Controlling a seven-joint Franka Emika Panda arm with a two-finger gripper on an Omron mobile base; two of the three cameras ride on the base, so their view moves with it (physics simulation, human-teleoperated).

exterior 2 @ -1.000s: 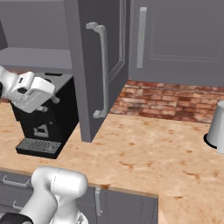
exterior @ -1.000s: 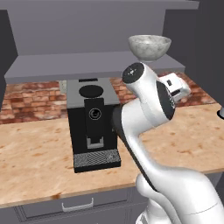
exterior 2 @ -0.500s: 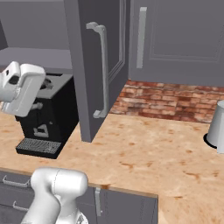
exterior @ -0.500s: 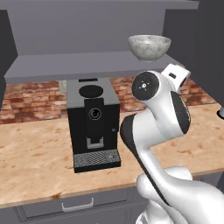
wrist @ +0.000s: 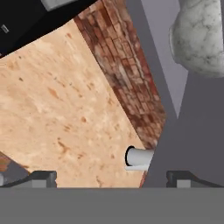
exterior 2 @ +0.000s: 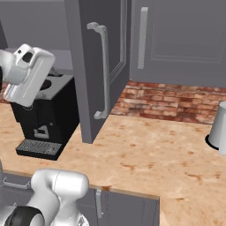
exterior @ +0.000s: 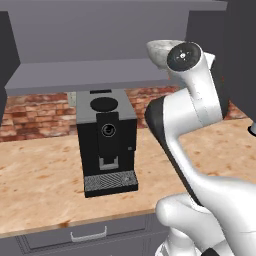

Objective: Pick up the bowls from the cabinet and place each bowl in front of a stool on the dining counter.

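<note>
A grey-white marbled bowl (exterior: 159, 49) stands on the grey shelf (exterior: 85, 75) of the open wall cabinet, partly behind my wrist. In the hand view the bowl (wrist: 199, 37) is at the top right, well ahead of my gripper (wrist: 113, 178). The gripper is open, with nothing between its dark fingertips (wrist: 43, 178). My hand (exterior 2: 27, 76) is raised beside the coffee machine, left of the open cabinet door (exterior 2: 90, 66) with its long bar handle (exterior 2: 104, 75). The dining counter and stools are out of view.
A black coffee machine (exterior: 107, 142) stands on the speckled stone counter (exterior: 45, 185) under the shelf, against a brick backsplash (exterior 2: 167, 99). A pale cylindrical canister (exterior 2: 218, 130) sits at the counter's right end. Drawer fronts (exterior: 87, 232) run below the counter edge.
My arm has lifted and the hand has swung up from coffee-machine height to the level of the shelf, with the wrist now in front of the bowl. The gripper stayed open.
</note>
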